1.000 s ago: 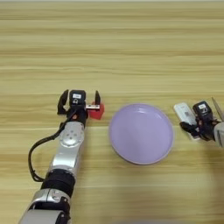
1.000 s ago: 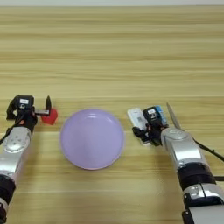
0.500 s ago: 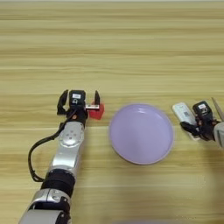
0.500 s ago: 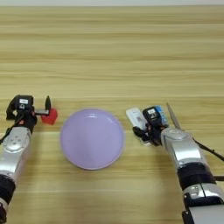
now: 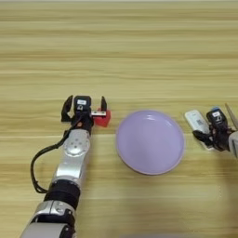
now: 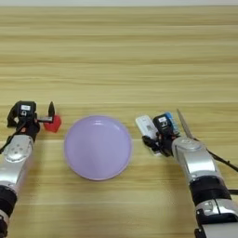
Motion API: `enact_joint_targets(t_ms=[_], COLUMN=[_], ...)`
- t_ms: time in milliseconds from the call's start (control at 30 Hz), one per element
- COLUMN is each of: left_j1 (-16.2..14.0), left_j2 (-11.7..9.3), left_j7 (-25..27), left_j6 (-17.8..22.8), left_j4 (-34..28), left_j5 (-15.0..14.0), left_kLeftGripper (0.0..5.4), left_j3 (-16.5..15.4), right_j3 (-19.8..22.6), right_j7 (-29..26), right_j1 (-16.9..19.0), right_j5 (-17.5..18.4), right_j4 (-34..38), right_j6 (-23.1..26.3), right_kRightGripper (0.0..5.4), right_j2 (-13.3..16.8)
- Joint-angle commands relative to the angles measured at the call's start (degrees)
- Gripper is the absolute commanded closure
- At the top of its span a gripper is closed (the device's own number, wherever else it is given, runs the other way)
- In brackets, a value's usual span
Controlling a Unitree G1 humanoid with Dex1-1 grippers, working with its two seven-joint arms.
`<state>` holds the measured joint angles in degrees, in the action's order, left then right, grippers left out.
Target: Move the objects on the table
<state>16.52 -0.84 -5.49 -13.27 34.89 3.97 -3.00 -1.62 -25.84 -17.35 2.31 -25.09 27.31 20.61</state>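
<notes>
While plank-grained table [image 5: 139, 46] fills view, left gripper [image 5: 85, 105] jaws gape beside red object [image 5: 103, 118]; right gripper's [image 6: 162, 135] unclear.

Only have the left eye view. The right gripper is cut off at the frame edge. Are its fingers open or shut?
Observer: Partly shut. The right eye view shows the whole right gripper. One finger is down at the near end of the white bar and the other is against its far side.
Operator: Is the bar gripped?
Observer: Yes. The outer finger is against the bar.
Operator: What about the arm behind it?
Observer: A silver forearm runs from the gripper towards the bottom right, with a thin black cable on its right side.
</notes>
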Motion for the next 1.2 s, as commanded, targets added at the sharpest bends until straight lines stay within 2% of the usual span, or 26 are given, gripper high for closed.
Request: enact_joint_targets(t_ms=[33, 433, 600, 800, 933, 1000, 1200], left_j1=[0.5, 0.4, 0.4, 0.4, 0.4, 0.5, 0.5], left_j2=[0.0, 0.0, 0.0, 0.1, 0.2, 0.2, 0.2], left_j7=[-0.1, -0.1, 0.0, -0.1, -0.2, -0.2, -0.2], left_j6=[-0.3, -0.4, -0.4, -0.4, -0.4, -0.4, -0.4], left_j4=[0.5, 0.5, 0.5, 0.3, 0.3, 0.3, 0.5], left_j5=[-0.3, -0.3, -0.3, -0.3, -0.3, -0.3, -0.2], left_kLeftGripper=[0.00, 0.00, 0.00, 0.00, 0.00, 0.00, 0.00], left_j3=[0.0, 0.0, 0.0, 0.1, 0.1, 0.1, 0.1], right_j3=[0.6, 0.0, -3.0, -6.2, -5.9, -6.7, -9.9], right_j7=[0.2, 0.8, 0.0, 0.3, 1.5, 1.6, 2.3], right_j1=[1.6, 5.5, 6.8, 6.9, 7.5, 7.9, 8.5], right_j5=[0.9, 2.5, 3.2, 3.0, 5.0, 5.1, 4.5], right_j4=[6.4, 23.7, 29.9, 32.2, 33.7, 34.3, 33.0], right_j6=[2.5, 9.1, 11.5, 13.0, 15.3, 15.7, 15.7], right_kRightGripper=[2.49, 2.49, 2.49, 2.49, 2.49, 2.49, 2.49], right_j2=[0.1, -0.7, -1.8, -3.3, -6.4, -7.1, -8.6])
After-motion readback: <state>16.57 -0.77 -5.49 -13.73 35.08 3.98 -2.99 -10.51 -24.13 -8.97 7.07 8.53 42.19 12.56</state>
